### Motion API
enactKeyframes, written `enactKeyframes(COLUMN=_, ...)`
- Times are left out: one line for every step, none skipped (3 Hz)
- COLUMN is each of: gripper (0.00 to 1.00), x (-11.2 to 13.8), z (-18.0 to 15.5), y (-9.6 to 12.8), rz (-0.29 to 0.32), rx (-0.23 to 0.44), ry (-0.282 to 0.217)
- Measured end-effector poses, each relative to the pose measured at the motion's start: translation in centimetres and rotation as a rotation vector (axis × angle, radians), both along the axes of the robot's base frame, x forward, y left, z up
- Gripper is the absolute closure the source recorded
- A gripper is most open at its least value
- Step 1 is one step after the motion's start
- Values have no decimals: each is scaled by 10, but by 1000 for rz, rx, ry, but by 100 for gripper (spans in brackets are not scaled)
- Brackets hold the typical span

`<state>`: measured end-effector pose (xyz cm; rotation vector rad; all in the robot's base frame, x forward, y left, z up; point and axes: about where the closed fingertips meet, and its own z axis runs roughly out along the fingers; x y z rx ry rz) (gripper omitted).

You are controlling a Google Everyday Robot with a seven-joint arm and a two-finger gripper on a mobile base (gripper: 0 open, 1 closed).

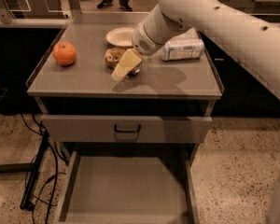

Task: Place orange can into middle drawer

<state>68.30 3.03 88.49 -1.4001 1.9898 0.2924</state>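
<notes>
The orange can (113,56) lies on its side on the grey cabinet top (84,80), just in front of a white bowl. My gripper (124,65) hangs from the white arm (210,17) and is in the air by the can's right side, covering part of it. The middle drawer (126,190) is pulled out below, a wide shallow grey tray with a bare flat floor.
A round orange fruit (64,53) sits at the left of the top. A white bowl (120,36) and a clear plastic bottle (183,49) lie at the back. A closed drawer face with a black loop handle (127,129) is above the open drawer. Cables (35,181) trail on the floor at left.
</notes>
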Motion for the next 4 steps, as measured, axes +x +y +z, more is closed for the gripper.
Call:
enactKeyframes(gripper=0, x=-43, z=-14, y=6, rz=-16, rx=22, ry=5)
enactKeyframes(gripper=0, x=-91, z=-56, y=10, rz=-17, rx=-1, ry=61)
enactKeyframes(gripper=0, x=-101, z=-75, y=10, rz=-5, rx=-24, ry=90)
enactKeyframes(gripper=0, x=-101, z=-75, y=10, rz=-5, rx=-25, ry=90)
